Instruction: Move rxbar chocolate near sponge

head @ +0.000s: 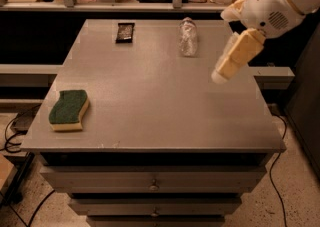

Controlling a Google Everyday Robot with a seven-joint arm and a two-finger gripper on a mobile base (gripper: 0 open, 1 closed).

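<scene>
Hand (pixel 221 74) hangs above the right part of the worktop (pixel 150 96), with nothing visible in it and its fingers wide apart. The rxbar chocolate (pixel 125 32) lies untouched at the far edge, well apart from the sponge (pixel 69 110) at near left, so the whole transfer is left. The frame cuts off the arm.
</scene>
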